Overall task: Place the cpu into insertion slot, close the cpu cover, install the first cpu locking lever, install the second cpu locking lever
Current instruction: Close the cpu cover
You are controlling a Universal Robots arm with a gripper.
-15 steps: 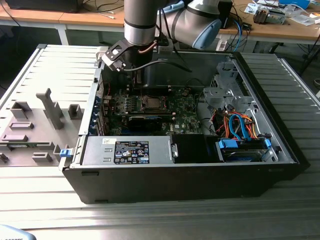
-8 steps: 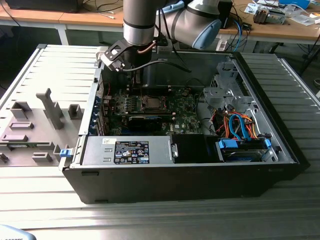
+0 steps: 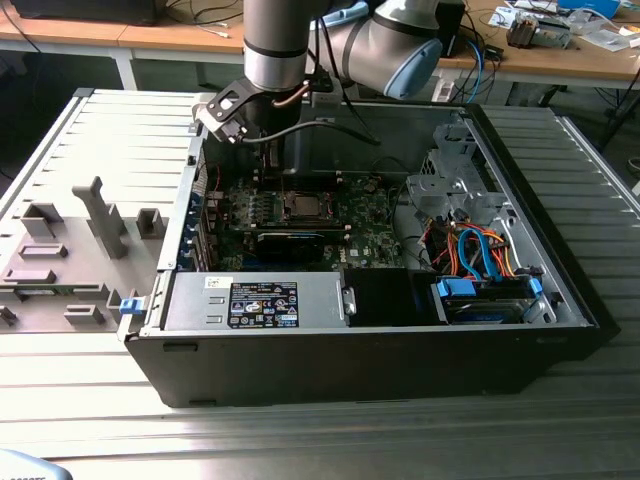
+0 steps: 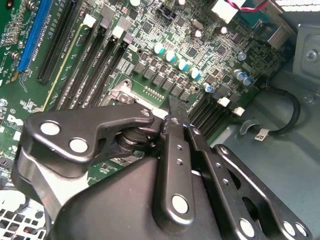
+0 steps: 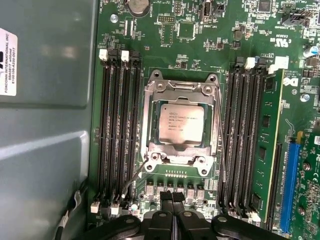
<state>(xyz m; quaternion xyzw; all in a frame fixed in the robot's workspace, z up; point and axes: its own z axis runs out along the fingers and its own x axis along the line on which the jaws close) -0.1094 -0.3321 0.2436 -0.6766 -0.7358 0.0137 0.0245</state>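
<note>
Slatted metal bench (image 3: 90,420) is carrying the open case (image 3: 380,370). Cpu (image 5: 181,125) is sitting in the insertion slot (image 5: 175,167) under the lowered cpu cover (image 5: 151,115). Gripper (image 5: 172,197), fingers pressed together and seemingly empty, is hovering just off one socket edge, near a loose wire lever (image 5: 134,177). Memory slots (image 5: 117,130) are crowding both flanks.

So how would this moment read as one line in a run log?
cpu: seated | cpu cover: down over cpu | lever: thin wire angled out from cover corner | hand: shut, holding nothing, beside the cover
</note>
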